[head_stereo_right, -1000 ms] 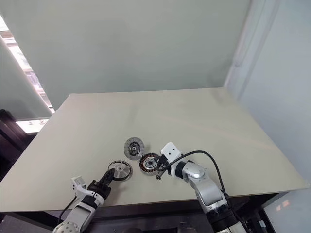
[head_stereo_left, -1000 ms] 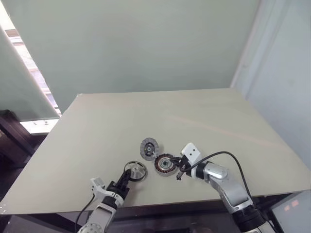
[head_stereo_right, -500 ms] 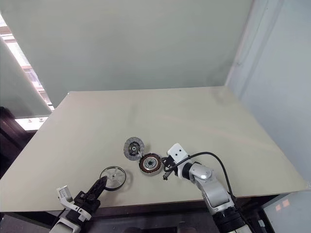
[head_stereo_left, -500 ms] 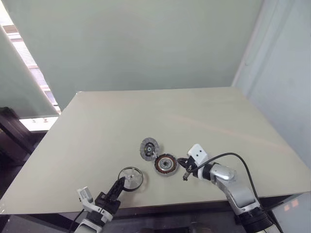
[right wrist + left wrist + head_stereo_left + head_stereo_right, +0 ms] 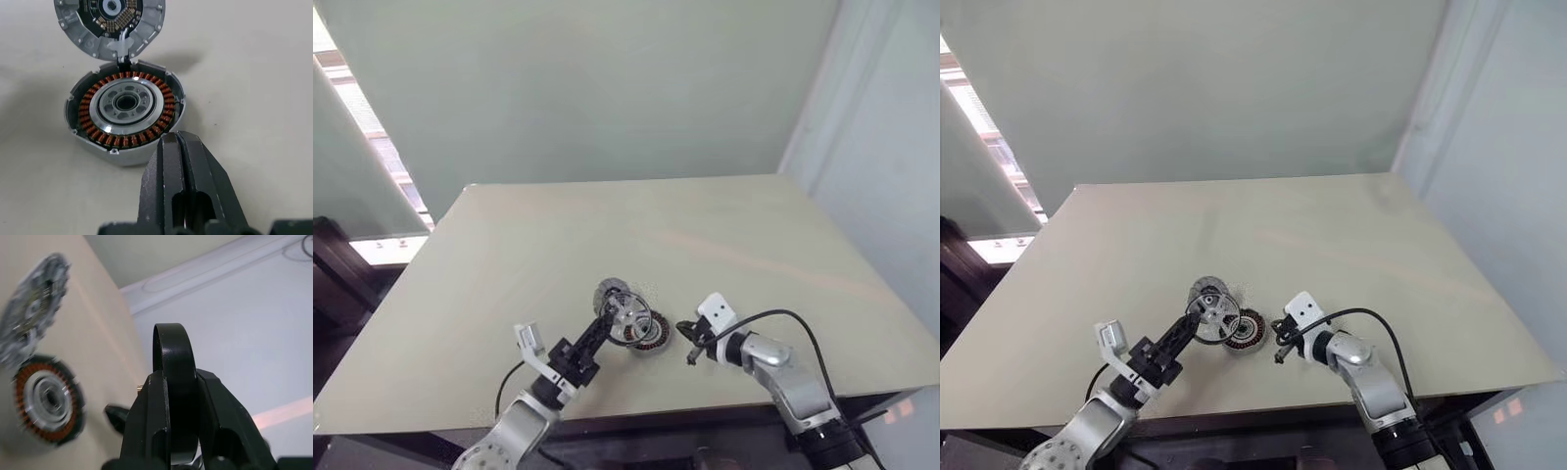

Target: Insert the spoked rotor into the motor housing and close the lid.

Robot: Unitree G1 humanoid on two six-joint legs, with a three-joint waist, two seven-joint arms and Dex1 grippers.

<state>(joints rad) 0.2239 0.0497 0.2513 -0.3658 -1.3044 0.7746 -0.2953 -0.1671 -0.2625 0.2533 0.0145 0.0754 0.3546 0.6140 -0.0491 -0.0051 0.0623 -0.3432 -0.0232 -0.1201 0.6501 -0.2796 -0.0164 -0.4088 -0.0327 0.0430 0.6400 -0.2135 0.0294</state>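
Low in the frame's centre, your left gripper (image 5: pixel 604 330), clamped on the spoked rotor (image 5: pixel 628 319), has lifted it over, seemingly above, the motor housing (image 5: pixel 125 109), ready to insert; right gripper (image 5: pixel 687 343) shut, empty.

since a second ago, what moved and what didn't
The left gripper, shut on the rotor, lifted it off the table and carried it right, over the housing. The right gripper, shut and empty, eased slightly away from the housing. Housing and lid stayed put.
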